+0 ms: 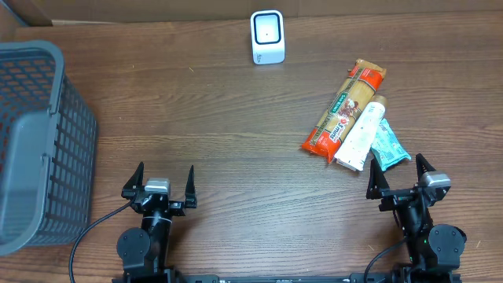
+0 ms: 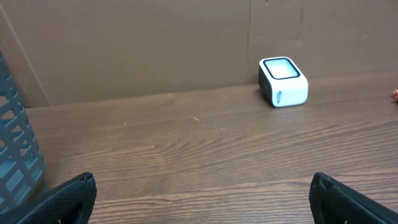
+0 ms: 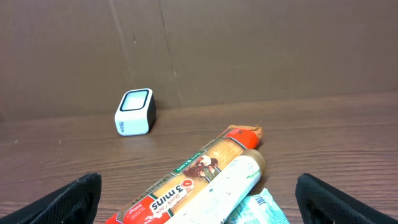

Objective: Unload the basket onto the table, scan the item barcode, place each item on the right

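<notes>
Two arms sit at the near edge, neither holding anything.

Far left: grey mesh basket (image 1: pixel 31 134) on the wooden surface (image 1: pixel 228 118), partly out of frame.

Left fingers (image 1: pixel 140 179): spread wide, empty, over bare wood just right of the basket and well apart from every item. In the left wrist view, both dark fingers (image 2: pixel 68 199) show low in the corners, the basket wall (image 2: pixel 15 155) is at the left edge, and the scanner (image 2: pixel 283 81) is far ahead to the right.

Centre, far side: white scanner (image 1: pixel 267 36), upright and alone, its window facing up.

Right of centre: three items in a cluster, lying flat on a slant.
- Orange pasta packet (image 1: pixel 346 106), the longest, with its far end slanting to the right.
- White tube (image 1: pixel 361 134) along the packet's right edge, touching it.
- Teal sachet (image 1: pixel 389 145) against the tube's right side, nearest the right arm.

Right fingers (image 1: pixel 376 181): spread wide, empty, just short of the sachet's near end. In the right wrist view, the fingers (image 3: pixel 68 199) frame the packet (image 3: pixel 199 168), the tube (image 3: pixel 233 180) and the sachet (image 3: pixel 261 208) close ahead, with the scanner (image 3: pixel 135 112) beyond to the left.
</notes>
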